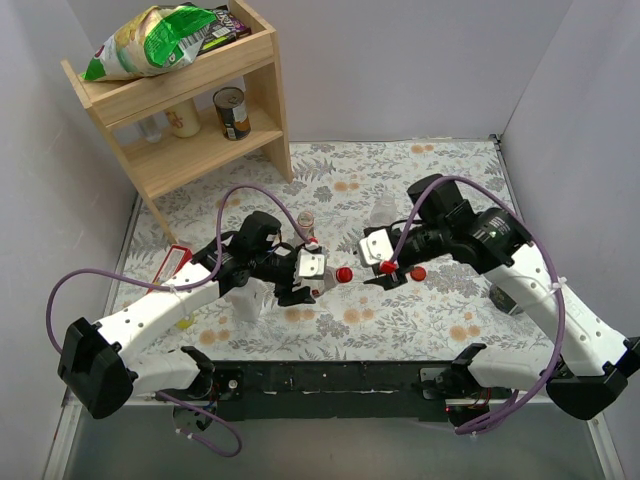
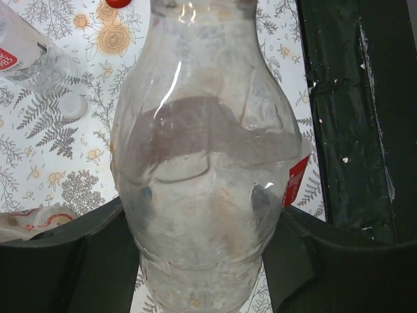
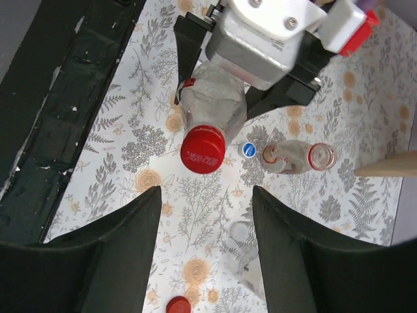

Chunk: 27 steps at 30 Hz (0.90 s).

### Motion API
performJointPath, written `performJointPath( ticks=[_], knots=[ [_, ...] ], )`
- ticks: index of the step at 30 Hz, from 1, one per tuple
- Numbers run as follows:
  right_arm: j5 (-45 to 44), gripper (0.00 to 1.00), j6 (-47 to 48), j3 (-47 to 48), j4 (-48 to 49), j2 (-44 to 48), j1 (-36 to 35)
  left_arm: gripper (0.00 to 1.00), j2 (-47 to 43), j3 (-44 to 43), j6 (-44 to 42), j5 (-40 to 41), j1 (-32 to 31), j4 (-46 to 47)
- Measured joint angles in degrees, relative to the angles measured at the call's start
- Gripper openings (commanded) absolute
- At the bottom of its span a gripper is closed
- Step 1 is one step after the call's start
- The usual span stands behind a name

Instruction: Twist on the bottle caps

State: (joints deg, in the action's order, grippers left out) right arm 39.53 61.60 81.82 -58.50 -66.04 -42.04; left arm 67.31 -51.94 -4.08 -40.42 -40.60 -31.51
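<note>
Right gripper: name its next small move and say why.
Probably advance the right gripper a little and close on the red cap for a tightening turn. Its jaws stand open, short of the cap, which sits on the neck of the clear bottle that the left gripper clamps; how tight it is cannot be seen.

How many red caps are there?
2. One red cap on the bottle in the left gripper; another loose on the table near the right gripper. More may be hidden.
</note>
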Motion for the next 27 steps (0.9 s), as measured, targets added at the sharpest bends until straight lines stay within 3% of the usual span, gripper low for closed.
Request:
performJointPath(
  ticks=[9, 14, 21, 27],
  knots=[
    [-3.1, 0.61, 2.95, -2.47, 2.91, -0.57, -7.43, 0.0, 0.0, -0.94, -1.03, -1.6, 0.0, -1.46],
    [-5.05, 0.49, 2.71, -3.96, 5.25, -0.74, -8.63, 0.0, 0.0, -1.44, -0.98, -2.23, 0.0, -1.42],
    [-6.91, 0.25, 1.75, -3.98, 7.04, -1.36, -8.76, 0.0, 0.11, -1.44, -0.81, -2.34, 0.04, -1.18],
    [-10.36, 0.21, -5.77, -2.4, 7.96, -3.78, -8.33, 0.0, -0.09, -0.28, 2.84, 3.08, -0.02, 2.99]
  ],
)
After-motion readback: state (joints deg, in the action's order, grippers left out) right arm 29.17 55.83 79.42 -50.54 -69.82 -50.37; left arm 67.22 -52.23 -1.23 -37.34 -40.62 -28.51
